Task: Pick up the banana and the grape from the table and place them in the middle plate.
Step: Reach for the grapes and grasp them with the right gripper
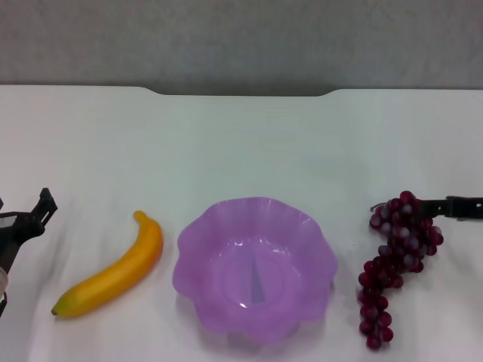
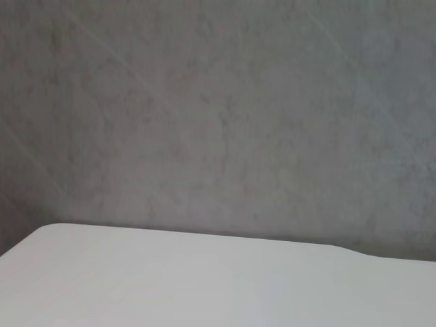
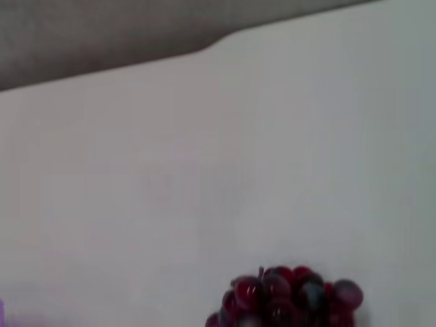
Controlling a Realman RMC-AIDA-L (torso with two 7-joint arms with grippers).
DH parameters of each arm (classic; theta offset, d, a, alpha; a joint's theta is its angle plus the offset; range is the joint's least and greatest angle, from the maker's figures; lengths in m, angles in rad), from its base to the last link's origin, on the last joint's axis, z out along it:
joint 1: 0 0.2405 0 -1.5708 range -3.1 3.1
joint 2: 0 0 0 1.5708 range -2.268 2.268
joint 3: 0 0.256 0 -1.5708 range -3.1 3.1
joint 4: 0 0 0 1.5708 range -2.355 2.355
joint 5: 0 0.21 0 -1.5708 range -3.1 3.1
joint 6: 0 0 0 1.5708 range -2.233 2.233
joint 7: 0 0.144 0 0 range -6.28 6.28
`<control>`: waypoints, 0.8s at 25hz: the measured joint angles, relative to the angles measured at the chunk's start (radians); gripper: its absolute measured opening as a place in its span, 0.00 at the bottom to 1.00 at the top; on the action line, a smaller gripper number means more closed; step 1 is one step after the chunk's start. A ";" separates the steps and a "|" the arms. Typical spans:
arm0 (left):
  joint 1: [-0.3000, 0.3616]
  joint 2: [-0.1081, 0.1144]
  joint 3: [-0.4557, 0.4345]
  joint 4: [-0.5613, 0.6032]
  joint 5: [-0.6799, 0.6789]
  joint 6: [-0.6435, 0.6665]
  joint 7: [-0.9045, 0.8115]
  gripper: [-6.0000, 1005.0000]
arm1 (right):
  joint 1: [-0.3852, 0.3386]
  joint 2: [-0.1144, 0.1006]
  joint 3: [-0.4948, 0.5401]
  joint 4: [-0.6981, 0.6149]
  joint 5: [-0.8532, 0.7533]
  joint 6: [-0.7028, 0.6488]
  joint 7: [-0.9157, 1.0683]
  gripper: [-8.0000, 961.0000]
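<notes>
The yellow-orange banana [image 1: 113, 270] lies on the white table [image 1: 241, 143], left of the purple scalloped middle plate [image 1: 198, 235], whose bowl holds nothing. The dark red grape [image 1: 395, 264] bunch lies to the right of the plate, and its top end also shows in the right wrist view as the grape [image 3: 286, 297]. My right gripper [image 1: 450, 207] reaches in raised from the right edge, its tip over the top of the bunch. At the left edge my left gripper [image 1: 29, 220] sits apart from the banana. The left wrist view shows only table and wall.
The table's far edge has a notch [image 1: 241, 92] with a grey wall [image 1: 241, 38] behind it. The table [image 2: 204, 279] and wall fill the left wrist view. White tabletop stretches behind the plate and fruit.
</notes>
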 joint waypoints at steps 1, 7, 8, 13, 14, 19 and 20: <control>-0.001 0.000 0.000 0.000 0.000 0.000 0.000 0.88 | 0.008 0.001 -0.004 -0.018 0.000 -0.002 -0.009 0.90; -0.004 -0.001 0.000 -0.001 0.000 0.000 0.000 0.88 | 0.040 0.005 -0.054 -0.084 0.001 -0.049 -0.023 0.90; -0.004 -0.001 0.000 -0.002 0.000 0.000 0.000 0.88 | 0.043 0.005 -0.058 -0.094 0.001 -0.058 -0.025 0.90; -0.004 -0.002 0.000 -0.002 0.001 0.000 0.000 0.88 | 0.051 0.004 -0.071 -0.139 0.001 -0.122 -0.051 0.90; -0.004 -0.002 0.000 -0.003 0.002 0.000 0.000 0.88 | 0.051 0.004 -0.072 -0.148 0.002 -0.136 -0.059 0.90; -0.004 -0.002 0.000 -0.006 0.006 0.000 0.000 0.88 | 0.053 0.005 -0.104 -0.198 0.011 -0.218 -0.078 0.90; -0.004 -0.002 0.000 -0.007 0.006 0.000 0.000 0.88 | 0.054 0.005 -0.116 -0.208 0.011 -0.239 -0.078 0.90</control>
